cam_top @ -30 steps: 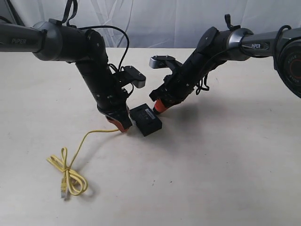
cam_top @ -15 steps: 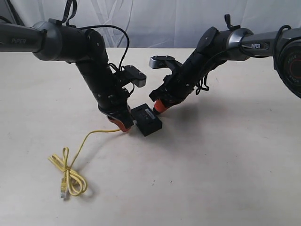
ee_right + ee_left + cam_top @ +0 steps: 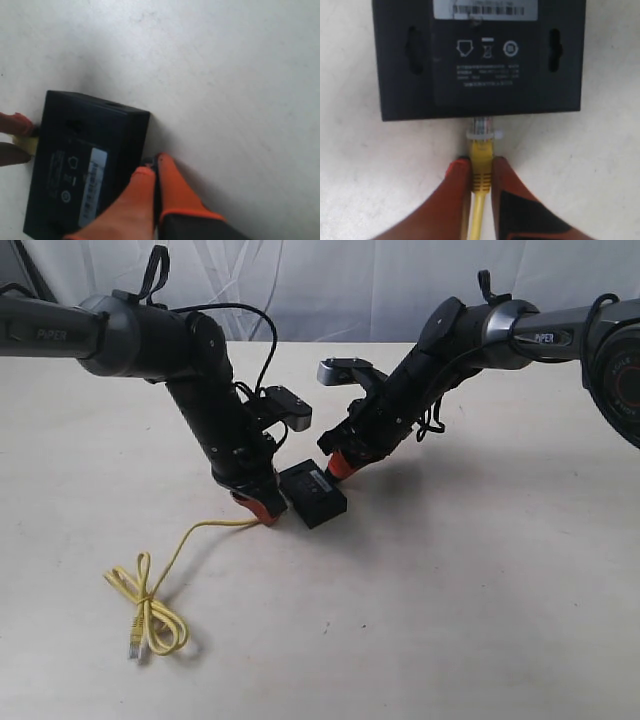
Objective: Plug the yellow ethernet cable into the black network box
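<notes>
loosely coiled, the yellow ethernet cable [image 3: 481, 162] reaches the black network box [image 3: 405, 90].

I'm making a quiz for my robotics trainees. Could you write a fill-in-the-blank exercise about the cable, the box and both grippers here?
The left gripper is shut on the thin yellow ethernet cable just behind its clear ____. That end meets an edge of the flat plastic network box, whose colour is ____. The right gripper, jaws ____, rests at the box's opposite side.
Missing words: plug; black; shut.
</notes>
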You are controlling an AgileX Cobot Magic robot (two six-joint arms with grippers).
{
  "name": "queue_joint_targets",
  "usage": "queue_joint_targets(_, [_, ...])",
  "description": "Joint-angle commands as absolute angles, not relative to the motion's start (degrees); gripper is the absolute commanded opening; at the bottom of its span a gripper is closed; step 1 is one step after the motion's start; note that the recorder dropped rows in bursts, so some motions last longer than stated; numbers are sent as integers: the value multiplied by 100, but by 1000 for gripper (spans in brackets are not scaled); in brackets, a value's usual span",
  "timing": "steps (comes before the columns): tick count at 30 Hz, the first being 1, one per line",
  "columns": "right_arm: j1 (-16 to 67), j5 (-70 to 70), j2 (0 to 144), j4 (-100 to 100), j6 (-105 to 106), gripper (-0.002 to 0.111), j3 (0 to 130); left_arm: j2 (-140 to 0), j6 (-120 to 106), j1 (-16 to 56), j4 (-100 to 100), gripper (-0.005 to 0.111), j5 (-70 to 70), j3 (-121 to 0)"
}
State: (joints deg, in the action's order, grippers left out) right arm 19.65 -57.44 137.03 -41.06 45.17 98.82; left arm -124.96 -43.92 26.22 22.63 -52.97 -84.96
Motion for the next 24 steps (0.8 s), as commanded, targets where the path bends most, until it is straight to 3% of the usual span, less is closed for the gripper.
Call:
queue_joint_targets(1, [1944, -5813, 13749, -4068, 4543, -1, 9860, -12520, -4364, 2653, 2370, 0, -5117, -8524])
queue_joint_targets(24, [1944, -5985, 13749, -4208, 4543, -1, 9860, -12480, -3950, 2812, 2330, 0, -4982, -8798])
